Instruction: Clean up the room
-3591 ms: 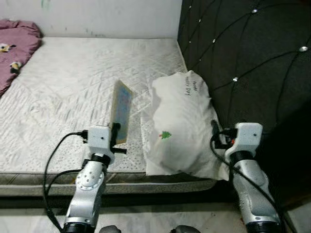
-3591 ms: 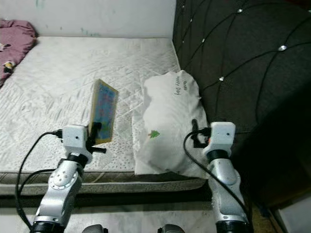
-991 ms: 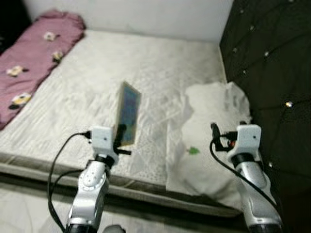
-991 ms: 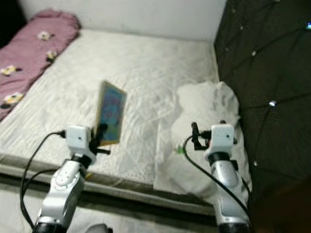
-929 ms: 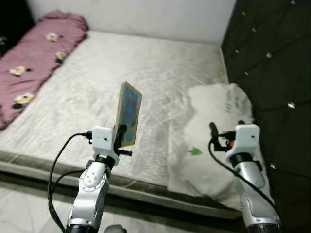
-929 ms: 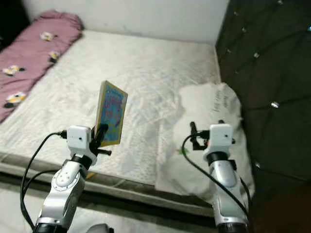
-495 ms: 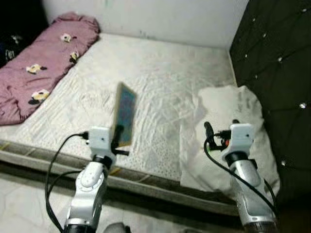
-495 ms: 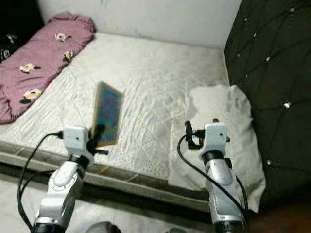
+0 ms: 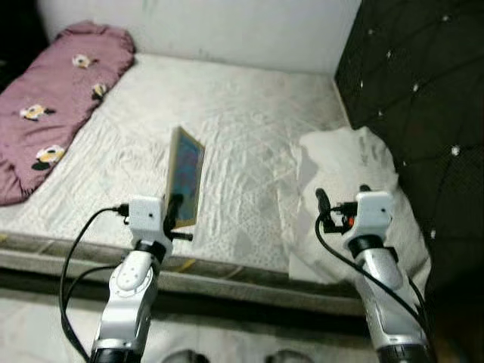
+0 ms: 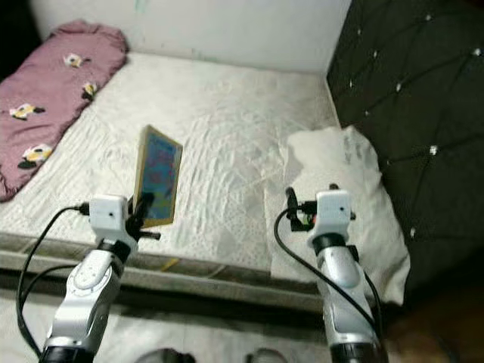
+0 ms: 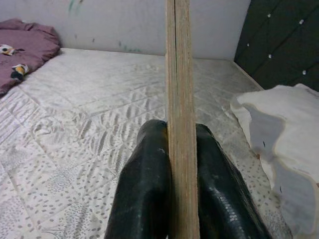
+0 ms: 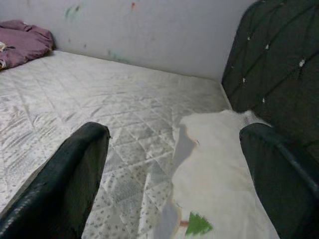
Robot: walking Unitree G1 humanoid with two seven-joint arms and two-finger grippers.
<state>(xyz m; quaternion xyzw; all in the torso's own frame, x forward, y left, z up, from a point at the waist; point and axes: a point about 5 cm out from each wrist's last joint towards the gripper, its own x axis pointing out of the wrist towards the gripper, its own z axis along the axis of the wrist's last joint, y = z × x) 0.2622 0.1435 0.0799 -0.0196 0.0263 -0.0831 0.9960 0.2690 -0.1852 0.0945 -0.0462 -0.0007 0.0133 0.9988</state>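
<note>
My left gripper is shut on a thin wooden board with a colourful face, held upright on edge above the near side of the bed. In the left wrist view the board's edge runs straight up between the two black fingers. My right gripper stands open in front of the white pillow, with nothing between its fingers. The pillow lies against the dark headboard.
The white quilted mattress spans the view, its front edge close below my arms. A purple flowered blanket lies bunched at the far left. A black tufted headboard rises on the right. A white wall stands behind.
The camera has swung about, so bed and pillow shift in the picture. My left gripper still holds the board upright and my right gripper stays open.
</note>
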